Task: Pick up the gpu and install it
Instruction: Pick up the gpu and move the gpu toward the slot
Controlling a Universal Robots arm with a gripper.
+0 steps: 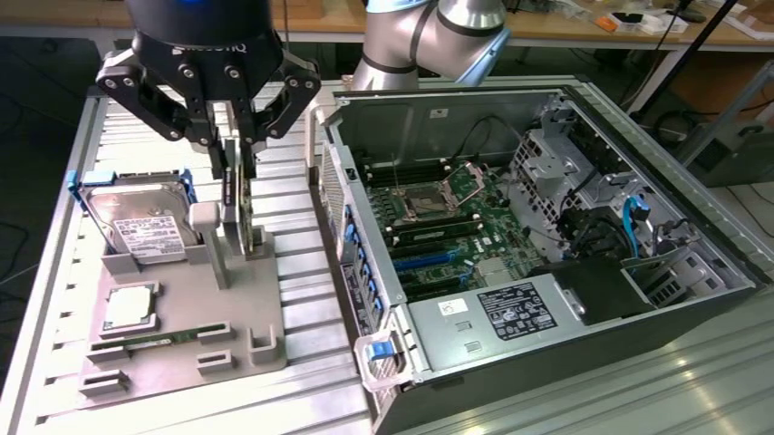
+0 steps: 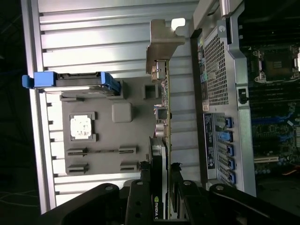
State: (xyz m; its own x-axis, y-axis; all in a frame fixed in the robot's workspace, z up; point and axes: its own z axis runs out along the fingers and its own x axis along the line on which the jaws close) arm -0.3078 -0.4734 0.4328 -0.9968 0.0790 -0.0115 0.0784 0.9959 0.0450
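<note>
The gpu (image 1: 246,217) stands on edge over the grey parts fixture (image 1: 181,362), left of the open computer case (image 1: 545,245) in the exterior view. My gripper (image 1: 237,168) hangs straight above it, its fingers (image 1: 225,154) pressed on both faces of the card's upper part. In the wrist view the gpu (image 2: 163,117) appears edge-on, with its silver bracket (image 2: 161,44) at the far end and the black fan side between my gripper (image 2: 159,171) fingers (image 2: 143,174). I cannot tell whether the card's lower edge still rests in the fixture.
On the fixture sit a hard drive (image 1: 140,227) in a blue frame, a square processor (image 1: 130,308) and a slim memory stick (image 1: 158,340). The case lies open with its motherboard (image 1: 454,231) exposed. Its rear panel (image 2: 218,117) runs close beside the gpu.
</note>
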